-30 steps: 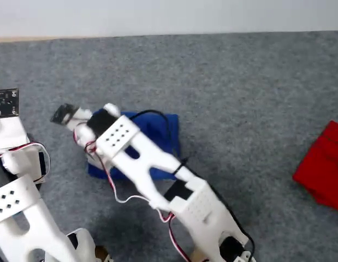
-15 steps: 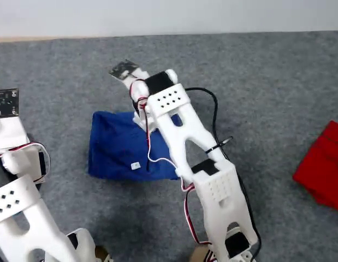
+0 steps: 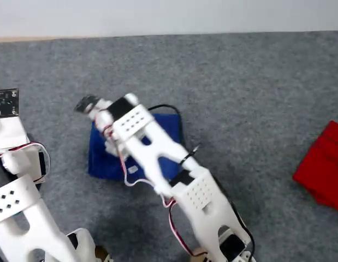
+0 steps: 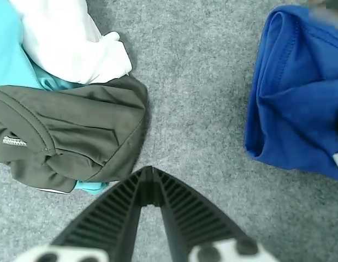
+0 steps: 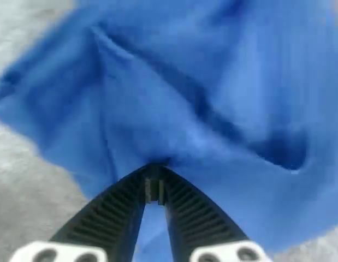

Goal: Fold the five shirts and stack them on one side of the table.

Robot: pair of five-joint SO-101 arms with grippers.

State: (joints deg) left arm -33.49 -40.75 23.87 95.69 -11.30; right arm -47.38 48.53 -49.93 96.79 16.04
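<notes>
The folded royal-blue fabric shirt (image 3: 100,158) lies flat on the grey carpet-textured tabletop (image 3: 239,82), left of centre in the high view. The right arm (image 3: 144,139) extends across this shirt, and the right gripper (image 5: 153,176) sits directly over it. Its fingers (image 5: 117,210) are closed together with the tips touching a crease in the blue cloth; whether any cloth is pinched between them cannot be determined. The left gripper (image 4: 152,174) hangs above bare tabletop with its fingers closed tip to tip, holding nothing. Near it lies a loose pile of unfolded garments: a dark olive-grey shirt (image 4: 65,131), with a white shirt (image 4: 70,43) and a turquoise shirt (image 4: 10,54) touching it. The pile lies apart from the royal-blue shirt, with bare tabletop between them. A folded red shirt (image 3: 324,164) lies at the right edge of the high view, well apart from the royal-blue shirt.
</notes>
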